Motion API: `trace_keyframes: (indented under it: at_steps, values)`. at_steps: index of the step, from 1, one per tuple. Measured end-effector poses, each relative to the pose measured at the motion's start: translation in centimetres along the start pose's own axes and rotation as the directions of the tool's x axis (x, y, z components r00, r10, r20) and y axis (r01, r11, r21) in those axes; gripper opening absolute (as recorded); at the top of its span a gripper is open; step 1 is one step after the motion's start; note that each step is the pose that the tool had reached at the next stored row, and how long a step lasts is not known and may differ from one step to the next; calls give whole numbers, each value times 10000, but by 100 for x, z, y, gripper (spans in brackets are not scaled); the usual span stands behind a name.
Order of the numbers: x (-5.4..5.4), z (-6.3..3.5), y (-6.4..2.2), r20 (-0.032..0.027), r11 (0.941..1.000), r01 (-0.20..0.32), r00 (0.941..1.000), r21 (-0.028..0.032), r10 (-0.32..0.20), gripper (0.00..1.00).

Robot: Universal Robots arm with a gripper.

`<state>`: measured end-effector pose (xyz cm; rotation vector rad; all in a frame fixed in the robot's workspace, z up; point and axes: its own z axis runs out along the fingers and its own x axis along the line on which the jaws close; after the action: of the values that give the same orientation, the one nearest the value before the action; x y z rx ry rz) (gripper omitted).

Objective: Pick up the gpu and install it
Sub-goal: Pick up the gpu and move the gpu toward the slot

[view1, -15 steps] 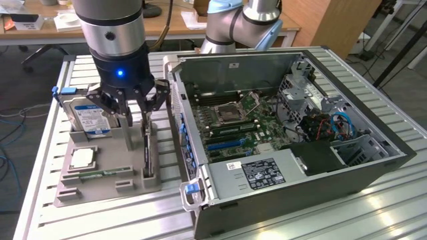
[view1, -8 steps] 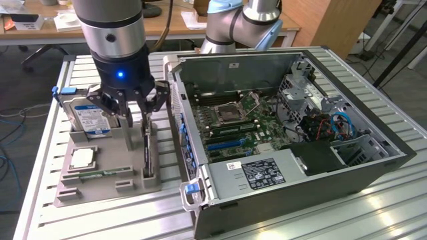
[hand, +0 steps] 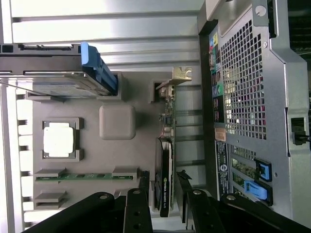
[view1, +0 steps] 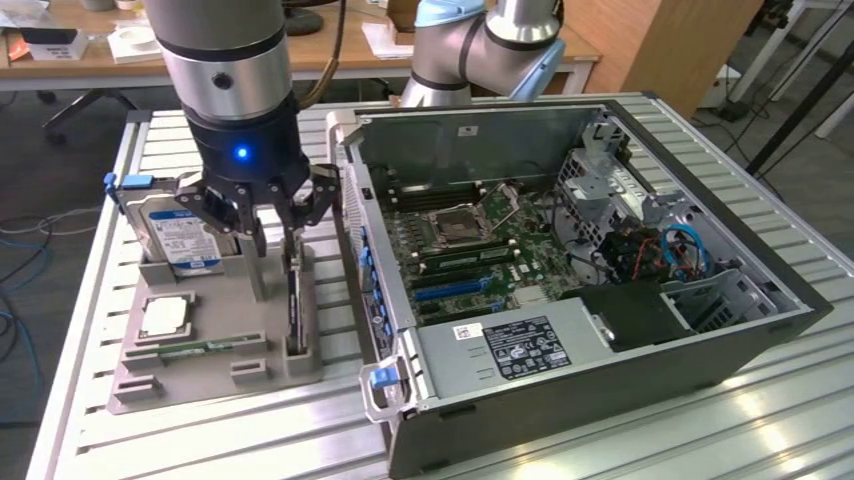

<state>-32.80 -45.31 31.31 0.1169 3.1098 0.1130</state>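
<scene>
The gpu [view1: 295, 305] is a thin black card standing on edge in a slot of the grey holder tray [view1: 214, 375], its silvery bracket end toward the back. In the wrist view the gpu [hand: 165, 160] runs between my two fingertips with a small gap on each side. My gripper [view1: 278, 215] hangs right over the card's rear half, open, its fingers [hand: 144, 183] straddling the card without clamping it. In the wrist view the gripper [hand: 164, 183] is centred on the card's black fan section.
The tray also holds a blue-labelled hard drive [view1: 180, 235], a square processor [view1: 163, 315] and a green memory stick [view1: 200, 348]. An open computer case [view1: 574, 270] lies at the exterior view's right, its wall [hand: 243, 107] close beside the card. A second arm's base [view1: 481, 50] stands behind.
</scene>
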Motion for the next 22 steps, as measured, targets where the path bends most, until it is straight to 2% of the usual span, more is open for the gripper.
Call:
trace_keyframes:
  at_steps: [5, 22]
  values:
    - [-43, 2, 0, -46, 10000, -4, 10000, 3, 4, 36]
    - [-41, 123, -9, -52, 10000, -4, 10000, 6, 4, 36]
